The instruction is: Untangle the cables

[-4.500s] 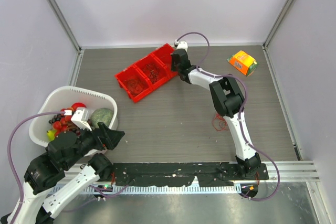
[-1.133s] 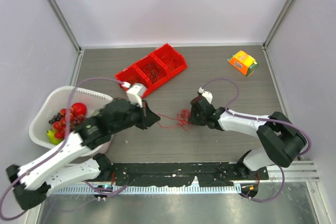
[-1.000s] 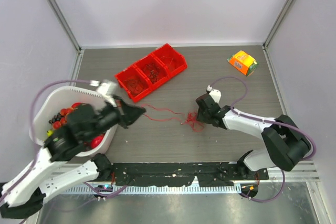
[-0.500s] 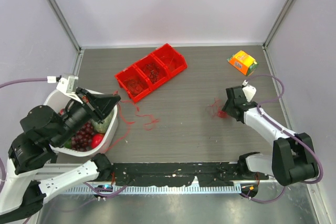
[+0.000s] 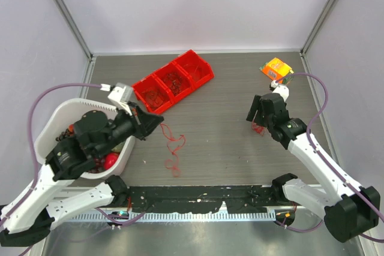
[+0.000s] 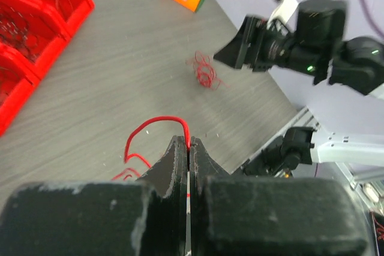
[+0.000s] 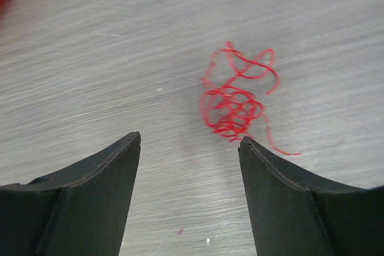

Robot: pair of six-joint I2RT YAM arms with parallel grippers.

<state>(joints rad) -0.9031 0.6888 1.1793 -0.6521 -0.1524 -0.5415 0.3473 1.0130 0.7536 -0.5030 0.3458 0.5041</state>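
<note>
One thin red cable (image 5: 173, 148) hangs from my left gripper (image 5: 157, 123) and trails in loose loops on the table toward the near edge. In the left wrist view the gripper (image 6: 188, 142) is shut on this red cable (image 6: 157, 121), which arches out of the tips. A second red cable lies as a small scribbly clump (image 5: 259, 128) on the table at the right. My right gripper (image 5: 256, 111) hovers just above it, open. In the right wrist view the clump (image 7: 237, 105) lies apart, just beyond the right fingertip of the open gripper (image 7: 190, 139).
A red three-compartment bin (image 5: 173, 82) holding thin dark wires stands at the back centre. A white basket (image 5: 67, 110) of fruit sits at the left under my left arm. An orange box (image 5: 276, 71) lies at the back right. A black rail (image 5: 204, 196) runs along the near edge.
The right gripper has opened, let go of the red clump and risen off it. The left gripper, now shut on the other cable, has swung right, trailing it toward the near edge.
</note>
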